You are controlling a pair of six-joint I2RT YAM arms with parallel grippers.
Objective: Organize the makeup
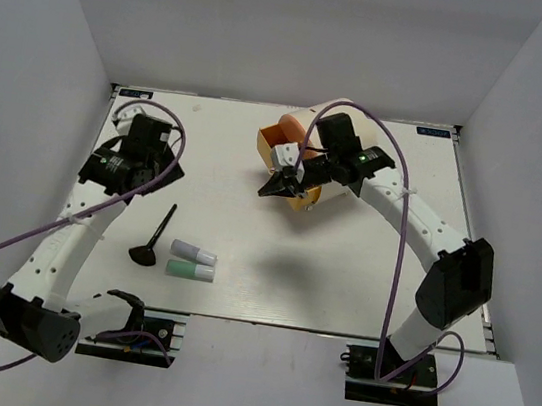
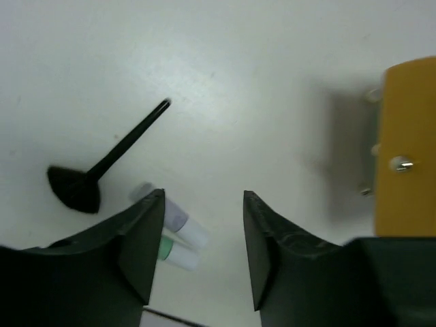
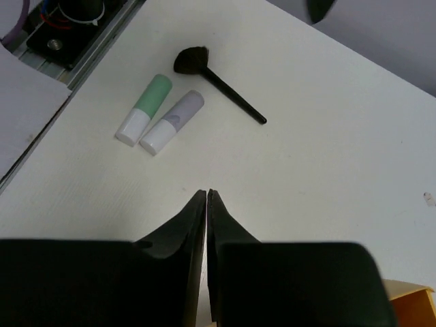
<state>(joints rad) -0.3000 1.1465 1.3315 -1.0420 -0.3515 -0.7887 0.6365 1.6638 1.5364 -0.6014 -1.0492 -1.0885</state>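
Note:
A black-handled brush (image 1: 152, 240) lies on the white table (image 1: 342, 274) at the front left. Beside it, a lavender tube (image 1: 193, 252) and a mint green tube (image 1: 190, 270) lie parallel, white caps to the right. My left gripper (image 1: 160, 165) hovers at the back left, open and empty. Its wrist view looks down past its fingers at the brush (image 2: 102, 167), the lavender tube (image 2: 178, 219) and the mint tube (image 2: 174, 253). My right gripper (image 1: 271, 188) is shut on nothing above the table's middle. Its wrist view shows the mint tube (image 3: 144, 109), the lavender tube (image 3: 174, 121) and the brush (image 3: 218, 85) ahead.
A big cream drum with an orange face (image 1: 298, 156) stands at the back centre, right behind my right gripper. Its orange side (image 2: 409, 150) fills the right edge of the left wrist view. White walls enclose the table on three sides.

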